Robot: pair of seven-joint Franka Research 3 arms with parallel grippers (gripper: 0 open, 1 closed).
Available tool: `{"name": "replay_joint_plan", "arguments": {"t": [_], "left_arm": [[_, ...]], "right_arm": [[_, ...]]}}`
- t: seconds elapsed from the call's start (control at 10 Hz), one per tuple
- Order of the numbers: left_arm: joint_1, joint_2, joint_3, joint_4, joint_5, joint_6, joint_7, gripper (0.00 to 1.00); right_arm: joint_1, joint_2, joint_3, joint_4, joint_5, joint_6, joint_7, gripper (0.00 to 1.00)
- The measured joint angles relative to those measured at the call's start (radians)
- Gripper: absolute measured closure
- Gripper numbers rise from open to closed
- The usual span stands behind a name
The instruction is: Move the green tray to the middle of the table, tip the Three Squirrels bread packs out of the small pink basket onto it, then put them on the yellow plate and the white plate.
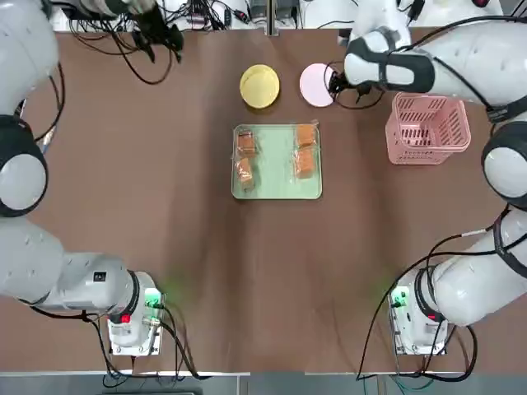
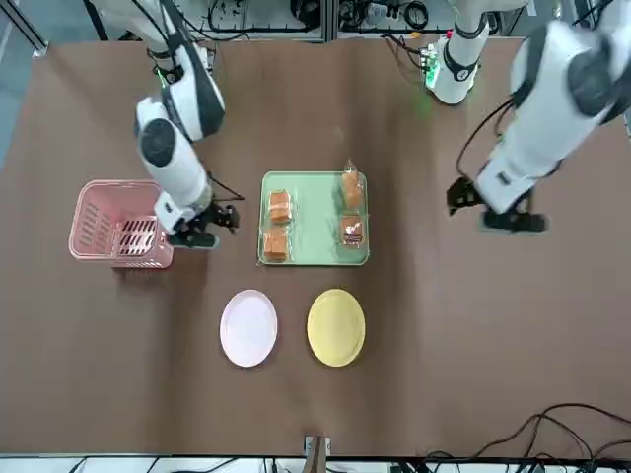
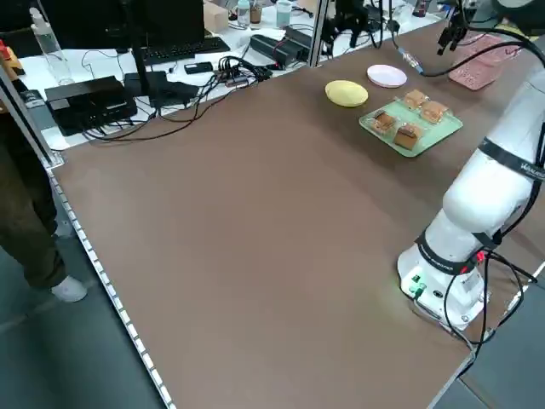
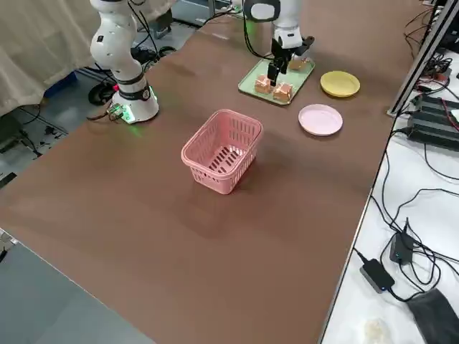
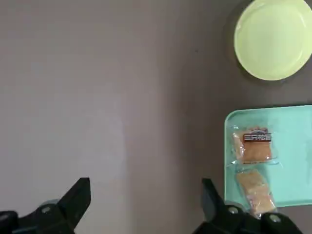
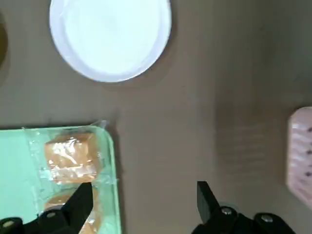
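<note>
On the green tray (image 1: 277, 188), one bread pack (image 5: 253, 145) bears an unreadable red label; both pincers gape empty.

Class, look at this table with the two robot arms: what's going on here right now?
Four clear bread packs lie on the pale green rectangular tray mid-table. The pink slatted basket stands empty to one side. The round yellow plate and white plate hold nothing yet. The left gripper and right gripper hang open, holding nothing.
</note>
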Motion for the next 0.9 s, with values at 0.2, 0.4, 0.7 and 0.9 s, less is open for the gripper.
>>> {"name": "replay_joint_plan", "arguments": {"t": [0.2,0.4,0.7,0.9], "left_arm": [[-0.005,0.063,-0.058,-0.075,0.000,0.188,-0.079,0.00],[-0.045,0.150,-0.101,-0.099,0.016,0.312,-0.233,0.00],[-0.194,0.303,-0.105,-0.050,0.141,0.406,-0.591,0.00],[-0.255,0.411,-0.104,0.027,0.230,0.414,-0.747,0.00]], "right_arm": [[0.084,0.059,0.000,-0.014,0.000,0.063,0.102,0.05],[0.150,0.110,0.000,-0.032,0.000,0.106,0.170,0.05],[0.191,0.135,0.000,-0.058,0.000,0.155,0.196,0.05],[0.218,0.153,0.000,-0.063,0.000,0.179,0.215,0.05]]}}
